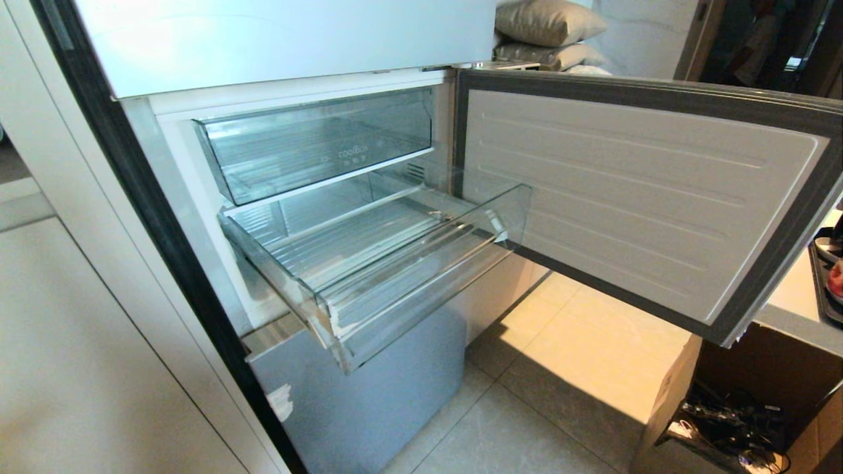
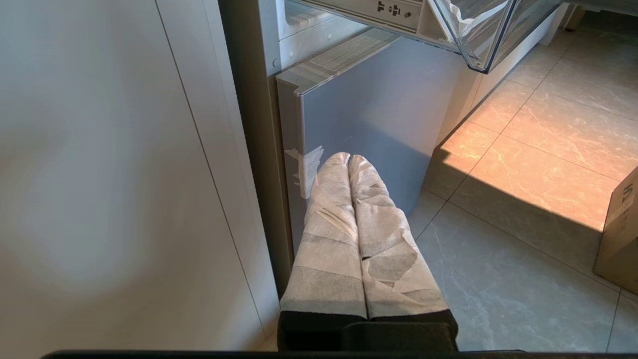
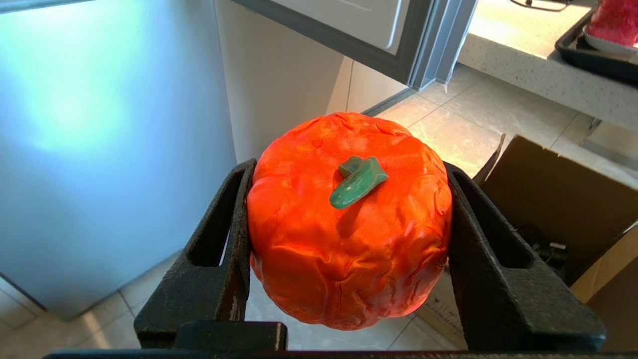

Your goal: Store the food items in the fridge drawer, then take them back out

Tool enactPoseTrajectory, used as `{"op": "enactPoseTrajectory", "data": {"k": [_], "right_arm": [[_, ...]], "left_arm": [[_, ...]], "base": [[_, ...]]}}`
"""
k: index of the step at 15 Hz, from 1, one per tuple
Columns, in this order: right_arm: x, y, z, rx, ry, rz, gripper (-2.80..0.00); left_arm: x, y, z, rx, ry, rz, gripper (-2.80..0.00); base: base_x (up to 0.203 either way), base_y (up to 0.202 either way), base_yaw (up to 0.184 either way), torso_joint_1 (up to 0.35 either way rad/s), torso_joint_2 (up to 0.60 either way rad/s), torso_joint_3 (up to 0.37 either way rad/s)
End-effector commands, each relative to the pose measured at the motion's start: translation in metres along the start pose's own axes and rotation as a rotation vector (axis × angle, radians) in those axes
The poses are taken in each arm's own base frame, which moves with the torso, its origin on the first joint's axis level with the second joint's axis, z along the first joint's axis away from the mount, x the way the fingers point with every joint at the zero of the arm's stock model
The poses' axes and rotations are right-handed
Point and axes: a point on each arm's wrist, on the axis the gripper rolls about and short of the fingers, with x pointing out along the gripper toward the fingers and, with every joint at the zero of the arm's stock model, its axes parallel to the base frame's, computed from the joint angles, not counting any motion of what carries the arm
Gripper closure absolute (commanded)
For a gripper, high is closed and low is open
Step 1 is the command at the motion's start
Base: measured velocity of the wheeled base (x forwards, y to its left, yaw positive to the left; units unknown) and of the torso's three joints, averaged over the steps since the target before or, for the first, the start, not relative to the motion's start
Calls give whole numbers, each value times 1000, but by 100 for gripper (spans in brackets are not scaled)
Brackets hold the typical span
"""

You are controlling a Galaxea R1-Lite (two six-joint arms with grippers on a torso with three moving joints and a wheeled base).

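The right gripper (image 3: pixel 349 219) clamps a red-orange fruit (image 3: pixel 349 234), pads at nine and three o'clock; it looks light, wrinkled, slightly squashy.

The left gripper (image 2: pixel 349 159) hangs closed, empty.

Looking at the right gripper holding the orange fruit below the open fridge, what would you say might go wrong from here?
1. The right gripper pinches the round orange-red fruit with a green stem only at its sides, so it may slip out.
2. The pulled-out clear plastic drawer juts forward; a rising arm could hit its thick front lip.
3. The open fridge door hangs close on the right, leaving little room to swing.
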Motion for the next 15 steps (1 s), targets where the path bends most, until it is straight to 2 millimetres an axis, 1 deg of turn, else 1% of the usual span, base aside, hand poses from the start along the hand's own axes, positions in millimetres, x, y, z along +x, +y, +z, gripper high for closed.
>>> {"op": "enactPoseTrajectory", "data": {"k": [1,12,15], "right_arm": [[0,0,0,-4,1,1,0],[0,0,0,2,2,-3,0],[0,0,0,2,2,-2,0]], "left_arm": [[0,0,0,0,0,0,0],[0,0,0,0,0,1,0],[0,0,0,0,0,1,0]], "base": [[0,0,0,0,0,0],[0,0,0,0,0,0],[3,-2,140,3,6,3]]}}
